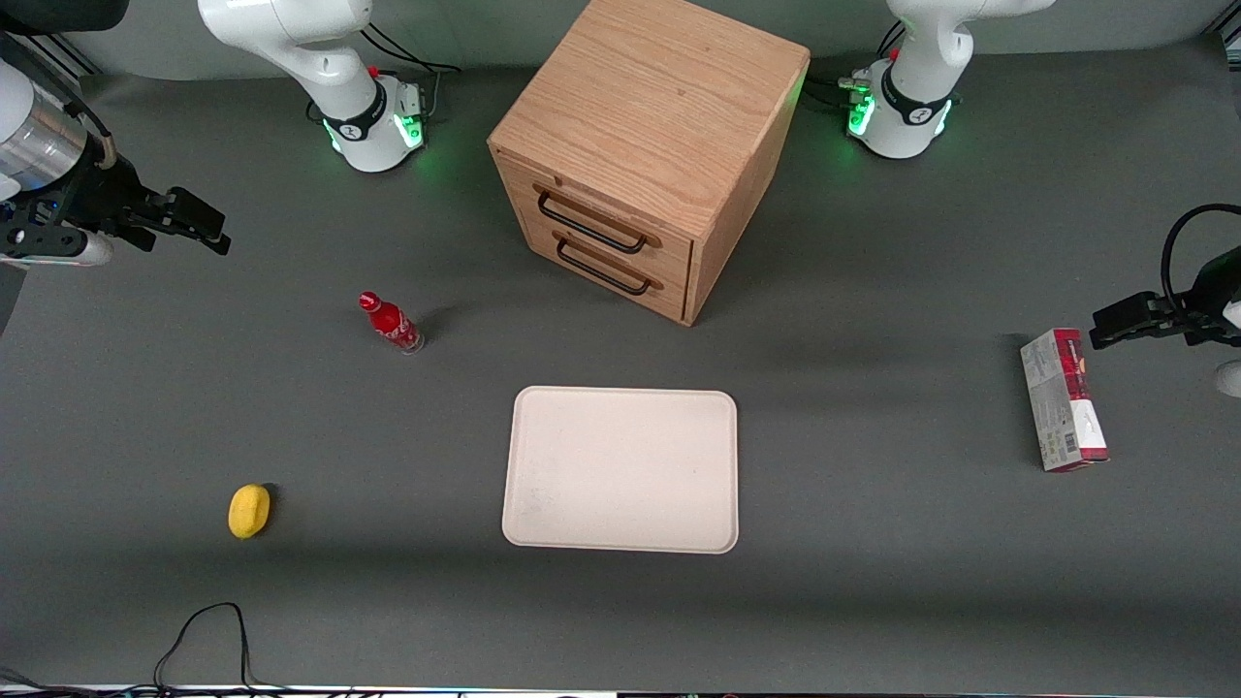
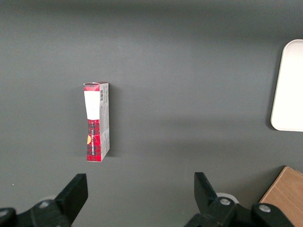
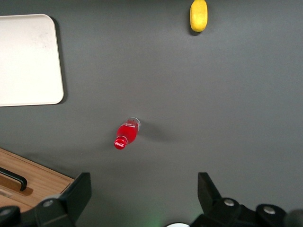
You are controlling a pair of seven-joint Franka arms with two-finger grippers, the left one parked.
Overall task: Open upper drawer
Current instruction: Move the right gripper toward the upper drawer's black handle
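The wooden cabinet (image 1: 650, 107) stands at the middle of the table, farther from the front camera than the tray. Its upper drawer (image 1: 620, 215) is shut, with a thin black wire handle (image 1: 591, 225); the like lower drawer (image 1: 620, 271) is shut beneath it. My gripper (image 1: 199, 221) hangs open and empty above the table at the working arm's end, well apart from the cabinet. In the right wrist view its fingers (image 3: 78, 191) stand wide apart, and a corner of the cabinet (image 3: 38, 182) shows with a piece of black handle (image 3: 14, 177).
A red bottle (image 1: 390, 323) stands between my gripper and the cabinet and shows in the right wrist view (image 3: 127, 133). A white tray (image 1: 620, 469) lies nearer the camera. A yellow lump (image 1: 249, 510) lies near the front edge. A red-grey box (image 1: 1064, 399) lies toward the parked arm's end.
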